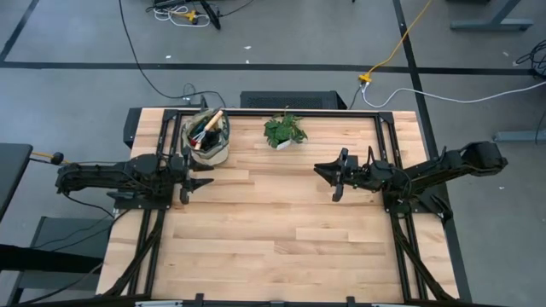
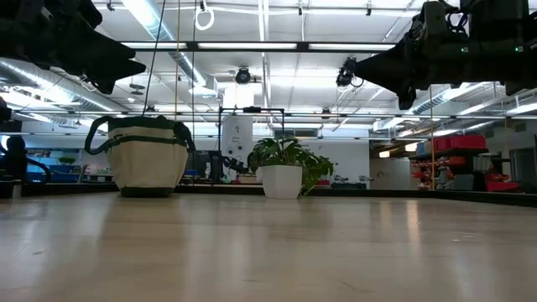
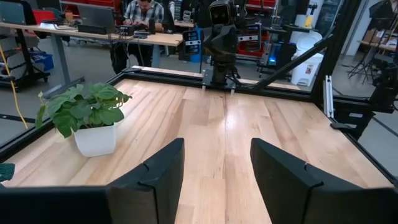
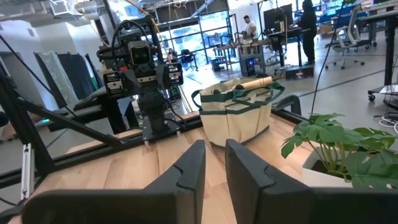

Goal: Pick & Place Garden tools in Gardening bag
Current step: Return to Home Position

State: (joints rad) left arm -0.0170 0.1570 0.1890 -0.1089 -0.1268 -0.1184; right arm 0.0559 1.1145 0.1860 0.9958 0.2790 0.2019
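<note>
The beige gardening bag [image 1: 206, 136] stands upright on its base at the table's far left, also in the low view [image 2: 149, 159] and the right wrist view [image 4: 239, 115]. Garden tools stick out of its top, among them a wooden handle [image 4: 256, 81] and red-and-black items [image 1: 201, 135]. My left gripper [image 1: 200, 176] hovers just near of the bag, above the table, open with nothing between its fingers [image 3: 217, 149]. My right gripper [image 1: 328, 175] hangs over the table's right half, its fingers only a narrow gap apart and empty [image 4: 215, 149].
A leafy plant in a white pot [image 1: 285, 130] stands at the far middle of the table, right of the bag, also in the low view [image 2: 285, 172]. Black frame rails [image 1: 281, 111] run along the far edge and the sides. Bare wood [image 1: 273, 230] spreads across the middle and near part.
</note>
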